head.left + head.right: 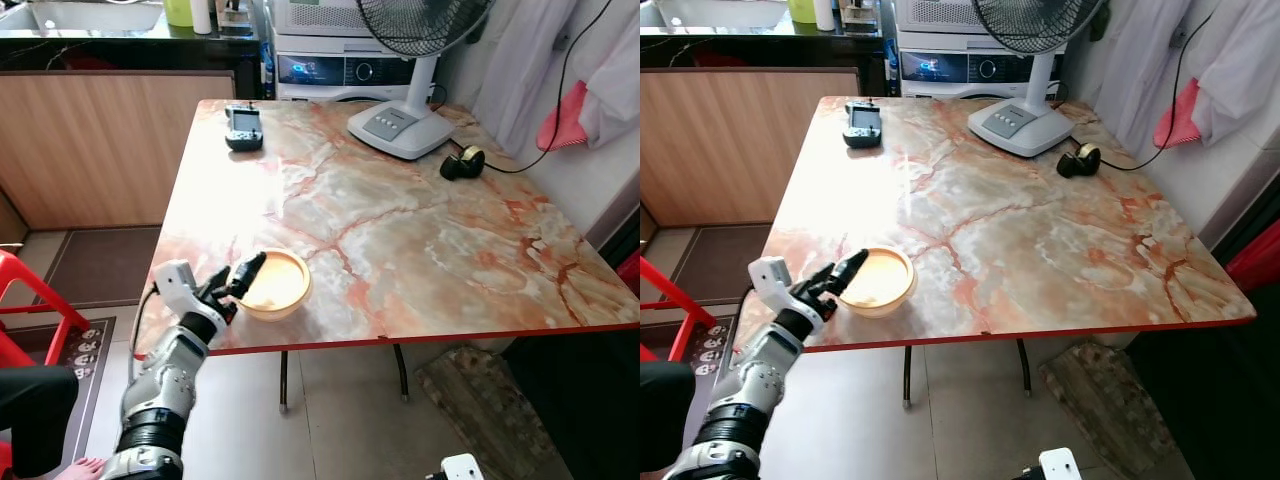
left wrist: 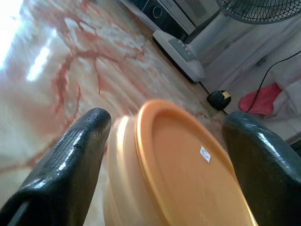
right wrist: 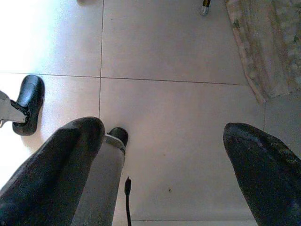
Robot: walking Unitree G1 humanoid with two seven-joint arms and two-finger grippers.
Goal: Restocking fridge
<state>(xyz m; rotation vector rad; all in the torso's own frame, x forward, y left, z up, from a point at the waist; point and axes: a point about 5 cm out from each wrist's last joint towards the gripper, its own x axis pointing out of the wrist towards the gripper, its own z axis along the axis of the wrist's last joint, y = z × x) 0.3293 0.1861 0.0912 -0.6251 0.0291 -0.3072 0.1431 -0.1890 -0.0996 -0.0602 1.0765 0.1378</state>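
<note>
Left gripper (image 1: 243,277) sits fingers apart at the 9 o'clock rim of the lidded orange tub (image 1: 272,284), near the table (image 1: 420,250) front edge. Advise centring both fingers (image 2: 70,160) across the tub before closing. Right gripper (image 3: 162,155) hangs idle, spread.

Fan (image 1: 415,60): head cut off by the top edge. Container (image 2: 188,174): lower part cut off by the frame edge in the left wrist view; its small white label is unreadable.
</note>
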